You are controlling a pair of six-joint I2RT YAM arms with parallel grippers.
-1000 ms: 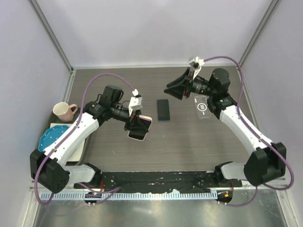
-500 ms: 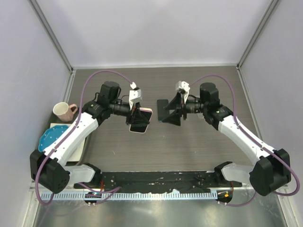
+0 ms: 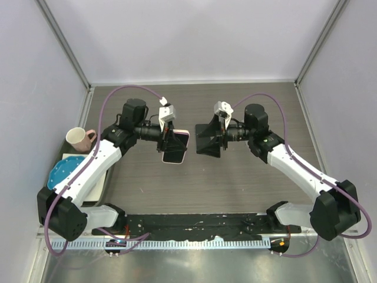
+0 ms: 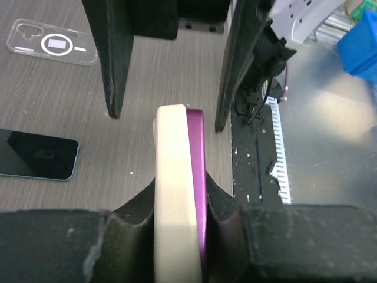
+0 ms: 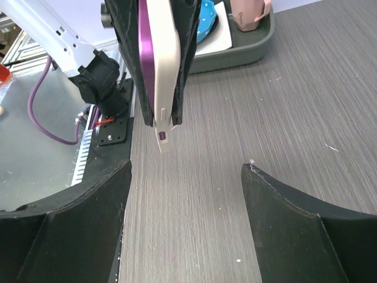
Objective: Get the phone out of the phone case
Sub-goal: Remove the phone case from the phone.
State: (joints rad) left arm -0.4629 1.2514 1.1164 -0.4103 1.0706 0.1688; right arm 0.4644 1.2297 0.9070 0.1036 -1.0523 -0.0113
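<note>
the left hand [image 4: 179, 207] is pinched on the phone [image 4: 196, 171] in its cream phone case [image 4: 171, 177], held on edge above the worktop [image 3: 247, 177]. the right hand [image 5: 185, 168], spread wide, is faced at the free end. only the case lip should be caught, then peeled slowly.

The right gripper [image 3: 201, 140] no longer sits farther back over the table. It has swung in to mid-table and now faces the left gripper [image 3: 169, 141] head-on. Its jaws have widened from partly closed to well apart, and their tips now flank the end of the cased phone [image 3: 175, 150]. The left gripper has raised the cased phone slightly and shifted it toward the far side of the table. In the top view, the right arm now covers the black phone [image 4: 35, 154].
</note>
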